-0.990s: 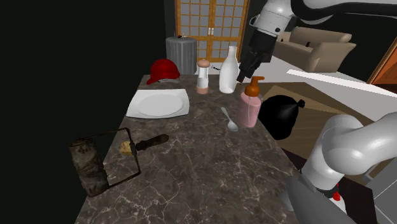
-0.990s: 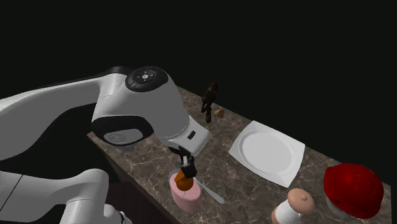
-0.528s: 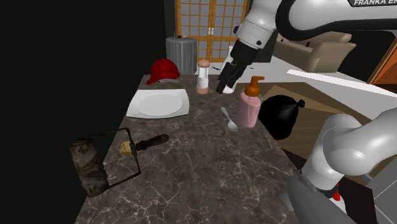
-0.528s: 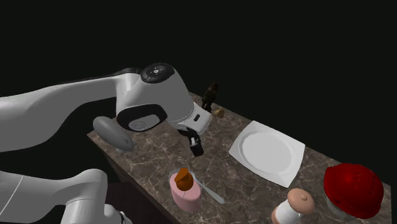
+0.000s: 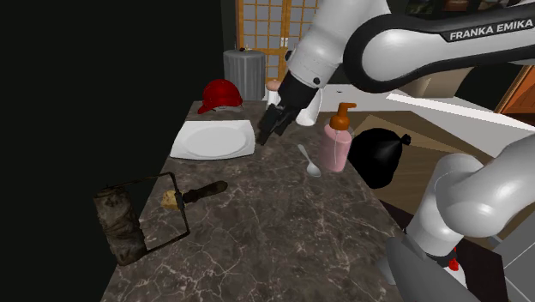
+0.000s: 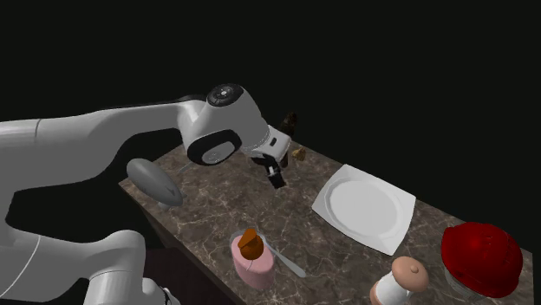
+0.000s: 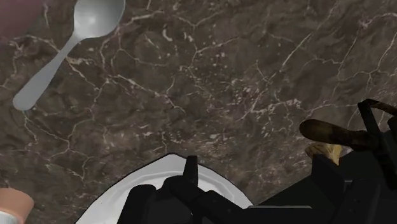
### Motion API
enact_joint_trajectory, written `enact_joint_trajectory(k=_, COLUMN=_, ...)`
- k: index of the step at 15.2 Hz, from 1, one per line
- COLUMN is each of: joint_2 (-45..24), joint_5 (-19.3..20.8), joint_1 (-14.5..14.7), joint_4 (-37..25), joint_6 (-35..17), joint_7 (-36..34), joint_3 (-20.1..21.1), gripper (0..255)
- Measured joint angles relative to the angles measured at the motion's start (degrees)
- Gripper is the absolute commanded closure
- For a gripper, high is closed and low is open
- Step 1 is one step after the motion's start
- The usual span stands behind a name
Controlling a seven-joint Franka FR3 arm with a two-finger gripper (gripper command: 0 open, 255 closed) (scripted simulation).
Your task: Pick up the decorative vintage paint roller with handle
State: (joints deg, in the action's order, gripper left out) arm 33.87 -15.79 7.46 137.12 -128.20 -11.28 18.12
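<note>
Bench [image 5: 283,232]: dark brown marble with pale veins, a long slab running away from the stand. A black area lies off its edge at the shoulder view's left. In the second exterior view a black area lies all round it.

Room, far end: wood lattice door [image 5: 283,30]. A beige sofa [image 5: 429,73] stands toward the shoulder view's right of it. A ribbed grey bin [image 5: 244,73] stands just past the bench end. A black bag [image 5: 377,156] sits off the bench edge at the shoulder view's right.

Roller [image 5: 120,225]: lies flat near the bench corner at the shoulder view's lower left. Dark mottled sleeve, thin wire frame, dark handle pointing toward the middle of the bench. A small yellowish lump [image 5: 170,199] sits just beside the handle. The wrist view catches the handle end with the lump next to it.

End effector [image 5: 270,135]: released, fingers apart, nothing between them. It hangs above the bench by the corner of the plate [image 5: 214,139], well apart from the roller. In the wrist view the plate rim shows between the fingers and veined marble lies beyond.

Other items on the slab:
- The plate is square, white and lies mid-bench.
- A spoon [image 5: 309,160] lies between the plate and a pink dispenser [image 5: 337,146] with an orange pump.
- A red cap [image 5: 221,93] sits beyond the plate.
- A shaker [image 6: 403,279] stands near the cap.
</note>
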Motion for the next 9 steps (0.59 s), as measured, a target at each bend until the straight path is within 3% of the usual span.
enact_joint_trajectory(k=5, joint_2=-7.03, joint_5=1.02, joint_1=-0.28, joint_4=-3.41, joint_6=-7.79, joint_7=-4.51, joint_3=6.07, gripper=0)
enact_joint_trajectory(k=9, joint_2=-14.03, joint_5=4.60, joint_1=-1.84, joint_4=-7.16, joint_6=-14.21, joint_7=-9.83, joint_3=12.12, gripper=0)
